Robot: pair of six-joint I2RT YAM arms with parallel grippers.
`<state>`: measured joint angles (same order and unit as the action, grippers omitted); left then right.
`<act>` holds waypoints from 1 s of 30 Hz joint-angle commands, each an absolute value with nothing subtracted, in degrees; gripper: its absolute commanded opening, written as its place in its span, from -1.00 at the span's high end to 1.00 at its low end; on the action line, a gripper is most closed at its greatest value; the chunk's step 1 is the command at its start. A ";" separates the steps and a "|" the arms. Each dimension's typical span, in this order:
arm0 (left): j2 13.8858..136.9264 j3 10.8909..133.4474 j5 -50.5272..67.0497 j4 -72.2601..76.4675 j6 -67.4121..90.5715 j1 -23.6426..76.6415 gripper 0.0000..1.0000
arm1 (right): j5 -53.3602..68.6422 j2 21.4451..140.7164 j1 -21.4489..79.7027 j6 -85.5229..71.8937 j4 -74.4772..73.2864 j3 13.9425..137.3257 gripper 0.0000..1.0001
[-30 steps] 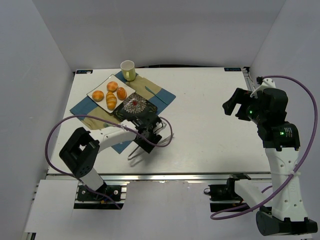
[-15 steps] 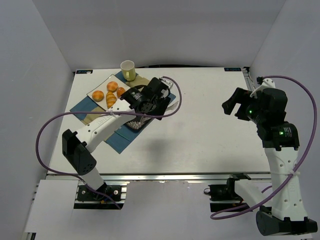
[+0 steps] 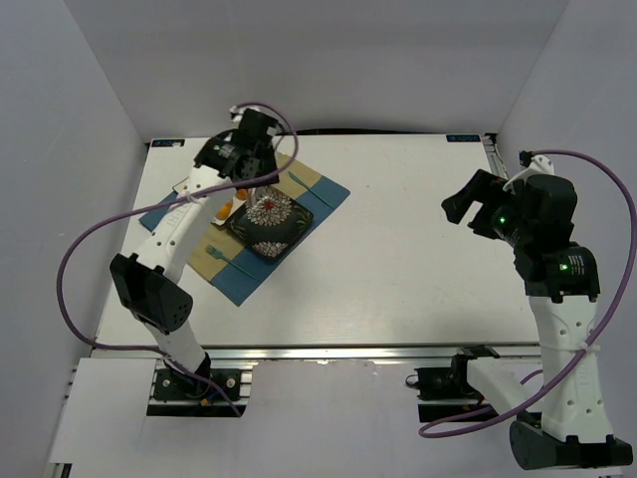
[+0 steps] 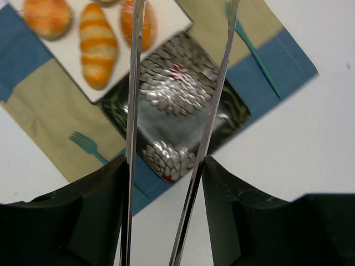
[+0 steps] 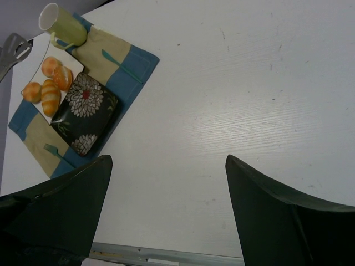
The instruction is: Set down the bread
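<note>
Several orange bread rolls (image 4: 97,47) lie on a white plate (image 4: 64,58) at the back left, seen too in the right wrist view (image 5: 51,94). A dark floral plate (image 3: 269,219) sits beside it on a blue-and-tan placemat (image 3: 234,274); the plate is empty in the left wrist view (image 4: 177,105). My left gripper (image 3: 249,139) is part open around metal tongs (image 4: 133,83), held above the two plates. The tong arms are spread, and their tips run out of frame. My right gripper (image 3: 468,204) is open and empty, high over the table's right side.
A pale green cup (image 5: 61,25) stands behind the white plate; my left arm hides it in the top view. A teal fork and knife lie on the placemat. White walls enclose the table on three sides.
My left arm has swung with the tongs from the front of the table, over the placemat, to the back left above the plates. My right arm has hardly moved.
</note>
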<state>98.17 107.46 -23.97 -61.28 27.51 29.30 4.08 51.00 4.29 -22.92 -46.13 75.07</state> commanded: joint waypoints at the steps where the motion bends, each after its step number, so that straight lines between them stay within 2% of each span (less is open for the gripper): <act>1: 97.55 107.76 -25.58 -61.09 32.08 24.62 -0.26 | 6.41 49.84 4.57 -24.26 -43.51 75.68 -0.79; 6: 101.85 107.58 -20.22 -59.59 32.35 18.37 -0.25 | 7.38 49.66 4.57 -23.64 -43.59 74.45 -0.79; 30: 114.52 107.40 -12.75 -55.63 33.49 12.13 -0.24 | 8.53 52.21 4.48 -23.91 -41.75 72.60 -0.79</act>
